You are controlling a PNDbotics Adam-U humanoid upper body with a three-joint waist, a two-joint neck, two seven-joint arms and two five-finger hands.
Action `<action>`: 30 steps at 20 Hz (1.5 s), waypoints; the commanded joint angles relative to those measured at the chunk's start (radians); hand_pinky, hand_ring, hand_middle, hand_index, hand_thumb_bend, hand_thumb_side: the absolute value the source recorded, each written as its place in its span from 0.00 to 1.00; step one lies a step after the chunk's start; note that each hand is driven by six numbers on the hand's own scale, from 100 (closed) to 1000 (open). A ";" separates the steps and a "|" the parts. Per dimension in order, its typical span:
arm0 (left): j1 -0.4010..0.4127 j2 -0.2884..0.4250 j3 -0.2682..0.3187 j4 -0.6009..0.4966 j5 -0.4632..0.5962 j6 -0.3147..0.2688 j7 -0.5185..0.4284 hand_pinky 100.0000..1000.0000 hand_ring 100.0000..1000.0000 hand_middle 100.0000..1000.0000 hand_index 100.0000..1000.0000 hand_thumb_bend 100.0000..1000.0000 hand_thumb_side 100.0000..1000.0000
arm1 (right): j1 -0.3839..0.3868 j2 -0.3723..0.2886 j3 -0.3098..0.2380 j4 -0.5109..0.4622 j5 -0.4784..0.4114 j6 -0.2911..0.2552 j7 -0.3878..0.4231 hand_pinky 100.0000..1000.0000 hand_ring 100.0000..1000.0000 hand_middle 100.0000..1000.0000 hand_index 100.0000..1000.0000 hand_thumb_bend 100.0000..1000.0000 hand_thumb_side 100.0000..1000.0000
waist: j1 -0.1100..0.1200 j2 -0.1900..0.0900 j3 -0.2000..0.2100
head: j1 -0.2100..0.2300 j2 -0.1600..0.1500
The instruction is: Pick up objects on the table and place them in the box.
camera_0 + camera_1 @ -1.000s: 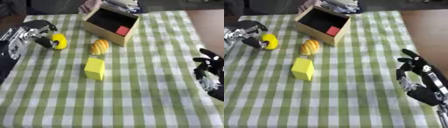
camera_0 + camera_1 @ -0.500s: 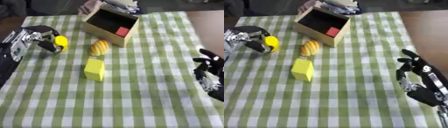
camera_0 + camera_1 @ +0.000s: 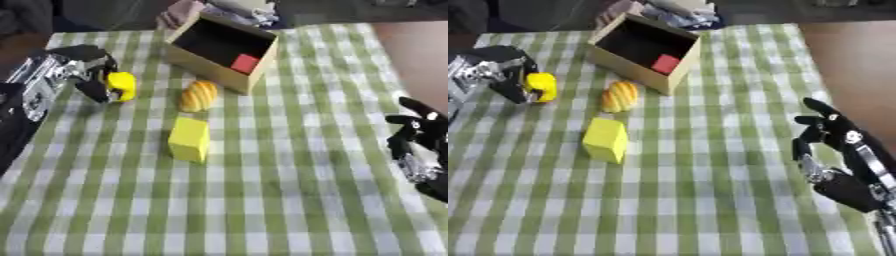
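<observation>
While curled around a small yellow thing at the bench's far left side, the left robot hand grips it from the side. On the green checked cloth, near the middle: 1 yellow block and, just past it, 1 orange rounded thing. Behind those, a cardboard box lying tilted, with 1 red block inside. At the right edge, the right robot hand resting with fingers apart and up, holding nothing.
</observation>
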 commanded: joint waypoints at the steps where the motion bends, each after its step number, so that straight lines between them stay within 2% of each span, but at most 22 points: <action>1: -0.022 0.064 0.013 -0.076 0.026 0.002 0.044 0.54 0.46 0.48 0.62 0.06 0.19 | -0.010 -0.011 -0.004 -0.009 -0.001 -0.002 0.000 0.67 0.87 0.43 0.98 0.00 0.41 | 0.005 -0.011 0.002 | -0.003 -0.008; 6: -0.074 0.080 0.012 -0.185 0.086 0.008 0.138 0.55 0.46 0.48 0.62 0.00 0.15 | -0.009 -0.009 0.001 -0.009 -0.003 -0.003 0.004 0.67 0.87 0.43 0.98 0.00 0.41 | 0.008 -0.015 -0.001 | 0.001 -0.007; 10: -0.122 0.046 -0.024 -0.220 0.109 0.008 0.215 0.55 0.46 0.48 0.62 0.00 0.14 | -0.010 -0.008 0.007 -0.008 -0.005 -0.004 0.010 0.67 0.87 0.43 0.98 0.00 0.41 | 0.009 -0.016 -0.014 | 0.010 -0.009; 14: -0.168 -0.017 -0.067 -0.190 0.092 0.004 0.233 0.57 0.48 0.50 0.64 0.00 0.14 | -0.014 -0.003 0.014 -0.008 -0.010 -0.005 0.017 0.67 0.87 0.43 0.98 0.00 0.41 | 0.007 -0.013 -0.037 | 0.020 -0.014; 18: -0.196 -0.077 -0.100 -0.131 0.047 0.007 0.222 0.62 0.54 0.55 0.68 0.00 0.15 | -0.018 0.005 0.020 -0.008 -0.017 -0.006 0.024 0.67 0.87 0.43 0.98 0.00 0.41 | 0.003 -0.009 -0.056 | 0.029 -0.020; 19: -0.199 -0.091 -0.103 -0.114 0.039 0.012 0.222 0.64 0.56 0.57 0.70 0.03 0.10 | -0.018 0.006 0.021 -0.008 -0.018 -0.006 0.025 0.67 0.87 0.43 0.98 0.00 0.41 | 0.003 -0.009 -0.059 | 0.030 -0.020; 20: -0.201 -0.103 -0.105 -0.098 0.034 0.019 0.227 0.65 0.58 0.58 0.72 0.00 0.16 | -0.018 0.007 0.021 -0.008 -0.019 -0.006 0.026 0.67 0.87 0.43 0.98 0.00 0.41 | 0.002 -0.008 -0.061 | 0.030 -0.021; 21: -0.201 -0.111 -0.107 -0.084 0.029 0.026 0.233 0.67 0.60 0.61 0.73 0.00 0.16 | -0.018 0.008 0.022 -0.008 -0.019 -0.006 0.027 0.67 0.87 0.43 0.98 0.00 0.41 | 0.002 -0.008 -0.063 | 0.030 -0.022; 26: -0.199 -0.144 -0.110 -0.019 0.010 0.073 0.299 0.71 0.68 0.69 0.80 0.00 0.15 | -0.018 0.010 0.023 -0.007 -0.021 -0.006 0.029 0.67 0.87 0.43 0.98 0.00 0.41 | -0.001 -0.007 -0.068 | 0.029 -0.027; 30: -0.200 -0.160 -0.115 0.010 0.017 0.097 0.368 0.72 0.70 0.72 0.82 0.00 0.15 | -0.018 0.011 0.023 -0.007 -0.022 -0.006 0.030 0.67 0.87 0.43 0.98 0.00 0.41 | -0.003 -0.006 -0.070 | 0.028 -0.030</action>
